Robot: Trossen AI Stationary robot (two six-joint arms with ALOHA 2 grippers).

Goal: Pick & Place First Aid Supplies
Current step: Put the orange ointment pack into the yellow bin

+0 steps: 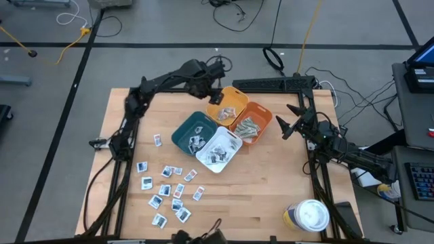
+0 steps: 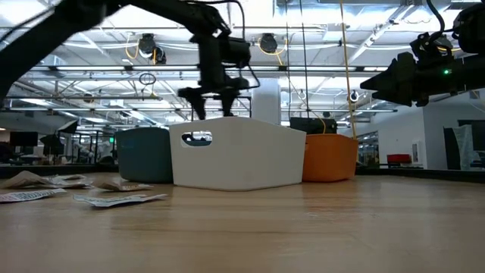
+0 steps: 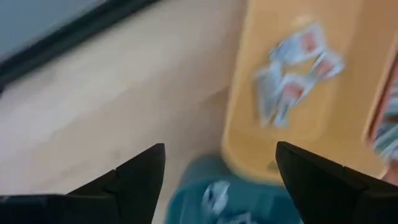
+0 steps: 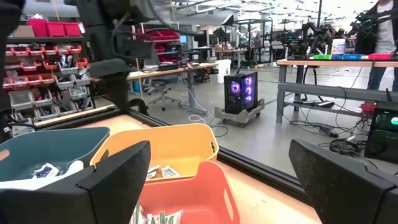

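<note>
The left gripper (image 1: 218, 97) is held spread and empty over the yellow plastic bin (image 1: 232, 97), where small white red-marked packets (image 3: 292, 78) lie flat, variously angled; the right gripper (image 1: 288, 120) is spread too.

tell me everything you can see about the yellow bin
The yellow plastic bin is a small open-topped tub with rounded corners and a smooth, slightly glossy wall. It stands upright on the wooden table, at the far end of a tight cluster, beside the orange bin and the teal bin. A few small white packets with red marks lie flat inside. The open left gripper hovers above it, not touching.
</note>
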